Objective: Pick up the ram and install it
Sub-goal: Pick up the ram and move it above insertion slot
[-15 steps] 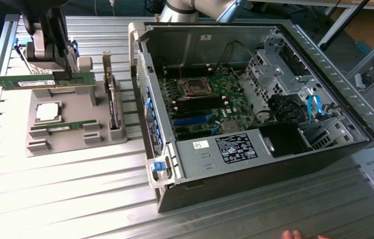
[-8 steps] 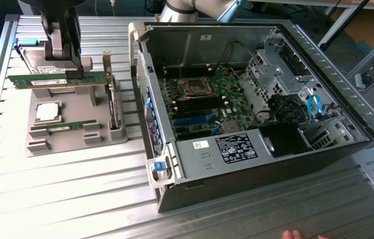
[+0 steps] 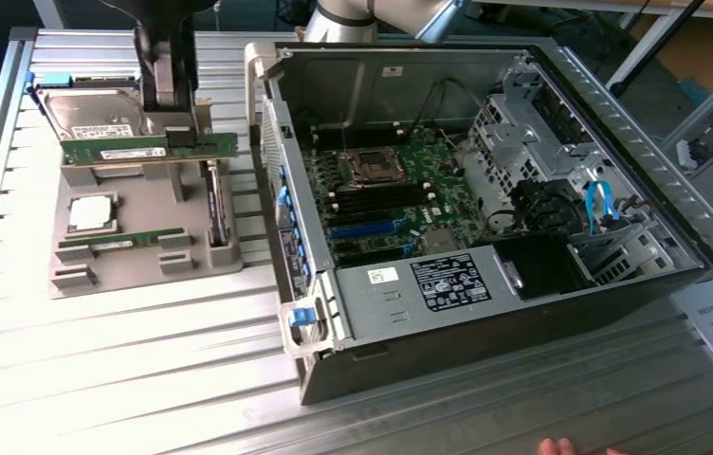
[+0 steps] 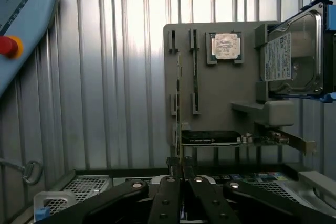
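A slatted aluminium worktop is carrying everything, and the largest thing on it, a black and silver computer case lying open on its side, is taking up the middle and the half toward the exterior view's right, with its green motherboard facing up. A flat grey plastic tray is sitting just beside the case, near the worktop's edge at the exterior view's left. A silver rectangular hard drive is resting at the tray's far end, and a dark expansion card with a metal bracket is standing on edge along the tray's side nearest the case. The arm's dark gripper is reaching down over the far half of the tray and is clamping the long, slim green circuit-board ram – the stick is hanging level, just in front of the hard drive, and the wrist view is showing it edge-on between the closed fingers. A second green memory stick is lying in the tray's near half, well apart from the held one. A square silver processor is sitting between the two sticks. A person's fingertips are showing at the worktop's near edge.
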